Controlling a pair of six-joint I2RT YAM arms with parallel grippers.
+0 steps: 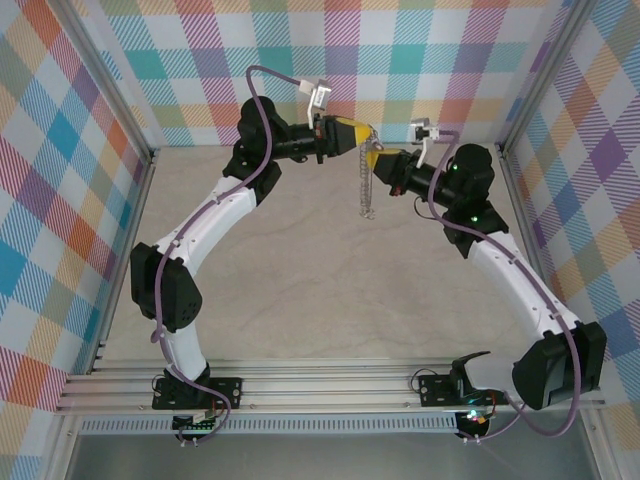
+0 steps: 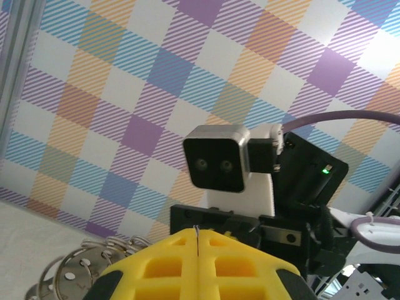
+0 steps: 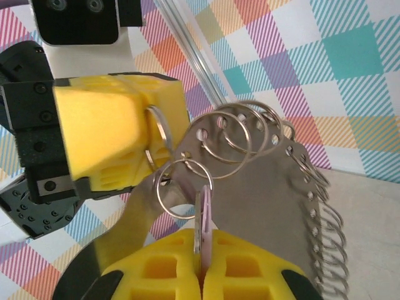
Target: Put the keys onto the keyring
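Observation:
The keyring is a flat grey plate fringed with several silvery split rings; from above it hangs as a short silvery chain between the arms. My left gripper is shut on one of its rings, whose thin wire edge shows between the closed yellow fingers. My right gripper is shut on the key, a thin pink-and-silver piece seen edge-on. A split ring stands just above my jaws, its wire meeting the key's top. The two grippers nearly touch tip to tip.
Both arms reach to the far middle of the beige table, held above it. Plaid walls and aluminium posts close the back and sides. The right wrist camera sits close in front of my left fingers.

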